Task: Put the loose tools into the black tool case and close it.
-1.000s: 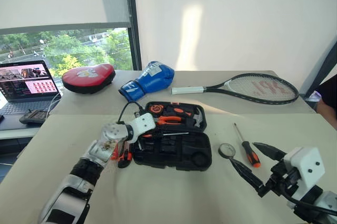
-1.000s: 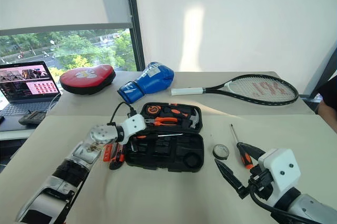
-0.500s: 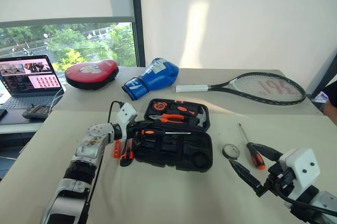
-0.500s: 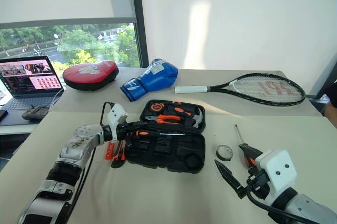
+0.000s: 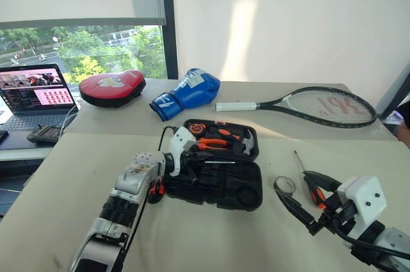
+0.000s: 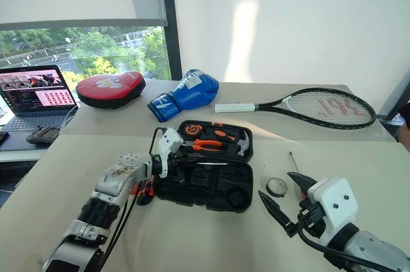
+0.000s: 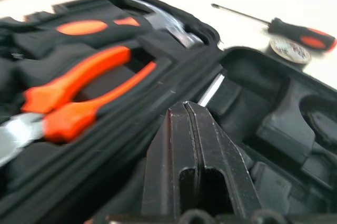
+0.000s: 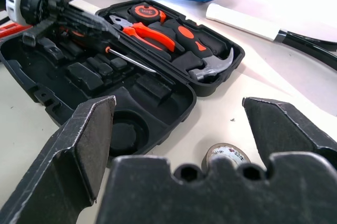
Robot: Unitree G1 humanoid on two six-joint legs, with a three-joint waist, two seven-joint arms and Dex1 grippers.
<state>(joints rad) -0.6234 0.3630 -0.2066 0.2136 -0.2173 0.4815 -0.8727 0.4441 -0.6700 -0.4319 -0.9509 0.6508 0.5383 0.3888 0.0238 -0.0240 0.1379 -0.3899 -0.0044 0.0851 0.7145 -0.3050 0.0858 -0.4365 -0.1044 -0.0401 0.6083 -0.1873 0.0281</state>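
Right now my left pincer (image 6: 186, 157) has its two fingers pressed flat together with nothing between them, its tip over the left end of the black tool case (image 5: 221, 176), above the hinge line where the two halves meet. That case lies open at the middle of the tabletop (image 5: 192, 240). Its far half carries the orange-handled pliers (image 5: 211, 146), a hammer (image 8: 210, 68) and a round orange-and-black piece at the 11 o'clock corner. One screwdriver (image 8: 126, 58) lies along the hinge edge of the near half, just beside my fingers (image 7: 197, 150); the other moulded slots of that half are bare.

My right pincer (image 5: 307, 201) hangs spread wide and empty above the tabletop, at 3 o'clock from the case and well apart from it. Near its fingertips sit the small round roll (image 5: 285, 185) and a black-and-orange screwdriver (image 5: 307, 179), the two close together at 3 o'clock of the case. At 9 o'clock, tight against the case's left end and partly hidden by my left arm, lie more orange-and-black tools (image 6: 142, 190); which ones I cannot tell.

Farther off, at 12 o'clock, rest a blue boxing glove (image 5: 188, 94) and a tennis racket (image 5: 307, 104).
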